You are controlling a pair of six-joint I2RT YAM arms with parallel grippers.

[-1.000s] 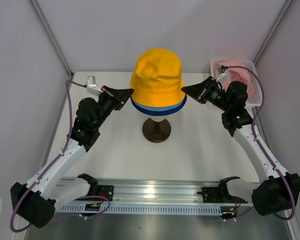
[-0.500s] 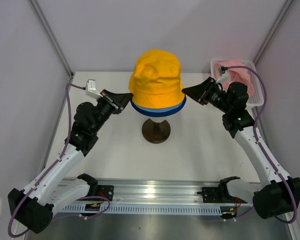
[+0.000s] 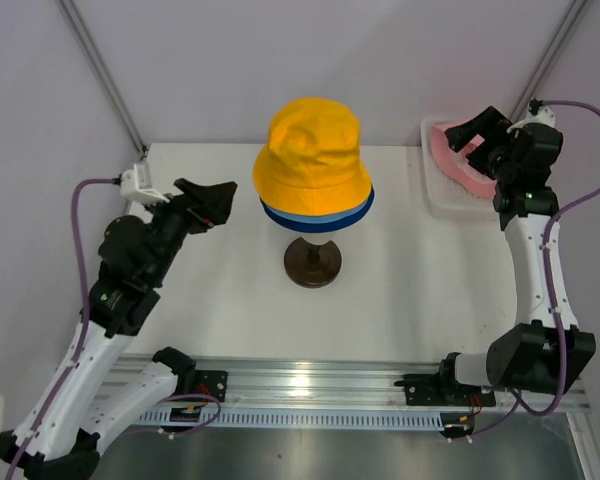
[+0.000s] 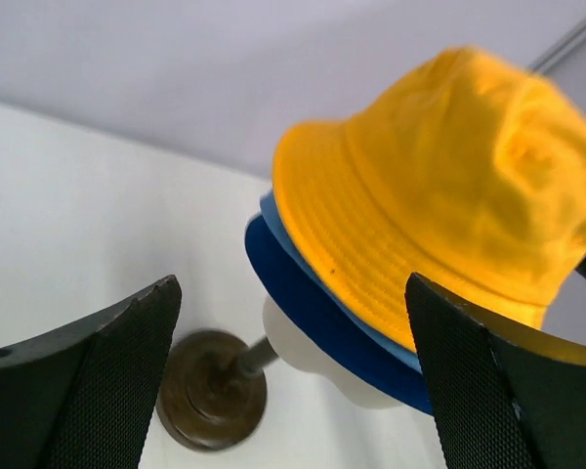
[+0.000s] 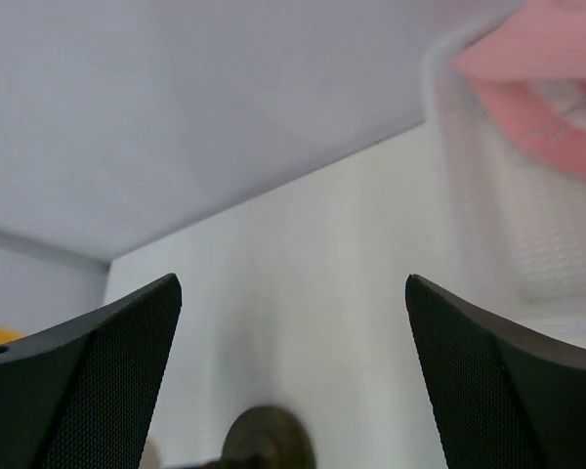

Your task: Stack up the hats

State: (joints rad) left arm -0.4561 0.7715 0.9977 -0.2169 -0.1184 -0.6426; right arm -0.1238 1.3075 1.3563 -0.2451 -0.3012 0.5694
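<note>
At the middle of the white table [image 3: 220, 300], just to the right of the left gripper [image 3: 212, 200], three bucket hats sit stacked on a cream mannequin head [image 4: 317, 357]: the yellow-orange hat [image 3: 313, 150] on top, the light blue hat [image 3: 317, 214] showing only as a thin band of brim beneath it, and the dark blue hat [image 3: 317, 224] lowest. In the left wrist view the three brims overlap like shingles, with the dark blue brim lying against the mannequin head, which rises on a thin stem from a dark round base [image 3: 313, 262].

The left gripper hangs near the stack's left side, apart from the brims, its two black fingers spread wide with nothing between them; through that gap its camera looks at the stack and the base.

The right gripper [image 3: 477, 130] is well away from the stack, raised at the far right corner over the white mesh basket [image 3: 438, 190]. Its fingers are likewise spread wide and hold nothing. The pink hat [image 3: 458, 165] lies in that basket just below and beside the right gripper; whether a fingertip touches the fabric cannot be told. In the right wrist view the pink hat and basket wall appear blurred at the upper right, beyond the right-hand finger.
</note>
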